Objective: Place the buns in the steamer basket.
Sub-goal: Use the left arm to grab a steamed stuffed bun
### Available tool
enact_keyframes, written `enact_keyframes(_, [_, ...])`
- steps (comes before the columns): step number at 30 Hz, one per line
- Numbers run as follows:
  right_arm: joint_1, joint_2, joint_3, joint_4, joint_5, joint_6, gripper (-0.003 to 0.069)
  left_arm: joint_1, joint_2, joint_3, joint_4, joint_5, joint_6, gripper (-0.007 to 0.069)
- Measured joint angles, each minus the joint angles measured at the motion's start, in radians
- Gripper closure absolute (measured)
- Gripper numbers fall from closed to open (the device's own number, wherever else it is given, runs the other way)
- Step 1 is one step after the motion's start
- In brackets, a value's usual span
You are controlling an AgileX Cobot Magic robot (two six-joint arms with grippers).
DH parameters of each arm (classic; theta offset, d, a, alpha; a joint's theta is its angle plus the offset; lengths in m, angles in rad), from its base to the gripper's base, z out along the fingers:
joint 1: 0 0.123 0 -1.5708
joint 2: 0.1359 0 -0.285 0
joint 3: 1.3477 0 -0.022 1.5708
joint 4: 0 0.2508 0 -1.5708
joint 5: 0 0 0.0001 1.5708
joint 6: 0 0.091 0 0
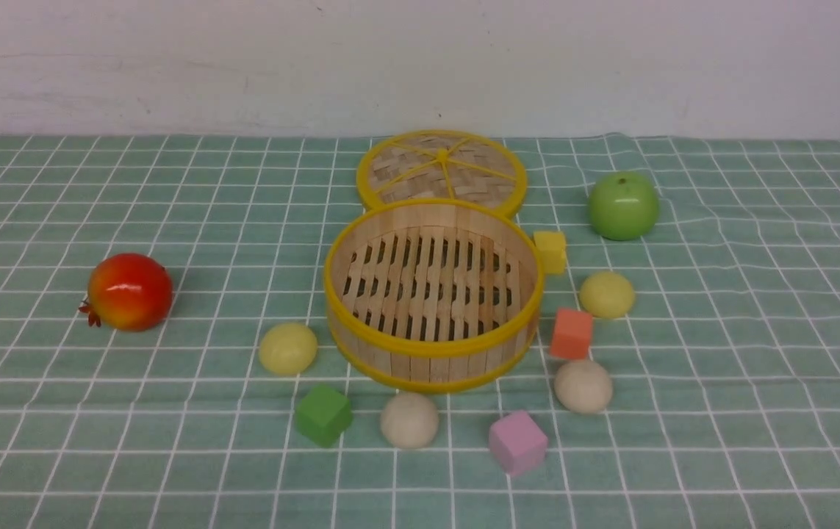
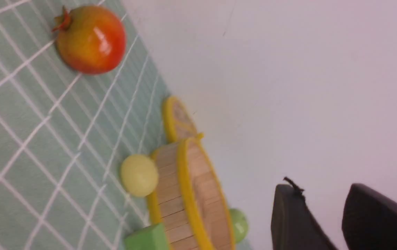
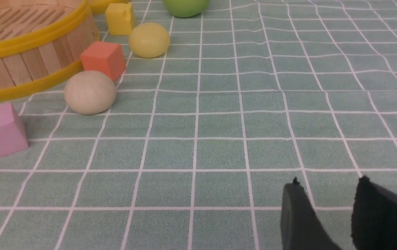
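Nearest us, our left gripper (image 2: 323,211) and right gripper (image 3: 328,208), dark and matte, both stand with fingers parted, released. On the worktop's (image 1: 743,441) white-gridded green cloth sit a pink cube (image 1: 517,442), a green cube (image 1: 323,416) and two smooth, domed off-white buns (image 1: 409,421), then an orange cube (image 1: 572,333) and two pale yellow buns (image 1: 288,349), all four buns outside the steamer basket (image 1: 434,364). We see its round bamboo wall, yellow rims and slatted floor. Left lies a glossy red pomegranate (image 1: 130,292); beyond, a yellow cube (image 1: 550,252), a smooth green apple (image 1: 623,206) and the woven lid (image 1: 420,173).
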Motion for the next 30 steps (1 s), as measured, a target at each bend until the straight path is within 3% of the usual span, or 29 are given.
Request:
enact_keyframes(5, [0.0, 0.0, 0.0, 0.0, 0.0, 0.0, 0.0419, 0.0, 0.061, -0.206, 0.076, 0.216, 0.129, 0.0539])
enact_keyframes(8, [0.0, 0.0, 0.0, 0.0, 0.0, 0.0, 0.0419, 0.0, 0.267, -0.387, 0.162, 0.489, 0.232, 0.062])
enact_keyframes(9, [0.0, 0.0, 0.0, 0.0, 0.0, 0.0, 0.0419, 0.0, 0.283, -0.399, 0.162, 0.507, 0.239, 0.062])
enact_keyframes(10, [0.0, 0.0, 0.0, 0.0, 0.0, 0.0, 0.0419, 0.0, 0.417, -0.487, 0.215, 0.652, 0.296, 0.0638])
enact_keyframes(13, [0.0, 0.0, 0.0, 0.0, 0.0, 0.0, 0.0419, 0.0, 0.664, -0.625, 0.29, 0.823, 0.377, 0.0638])
enact_keyframes(20, [0.0, 0.0, 0.0, 0.0, 0.0, 0.0, 0.0419, 0.0, 1.107, -0.857, 0.3, 0.903, 0.597, 0.0638])
enact_keyframes(30, [0.0, 0.0, 0.0, 0.0, 0.0, 0.0, 0.0419, -0.114, 1.549, -1.199, 0.277, 0.931, 0.7, 0.0638])
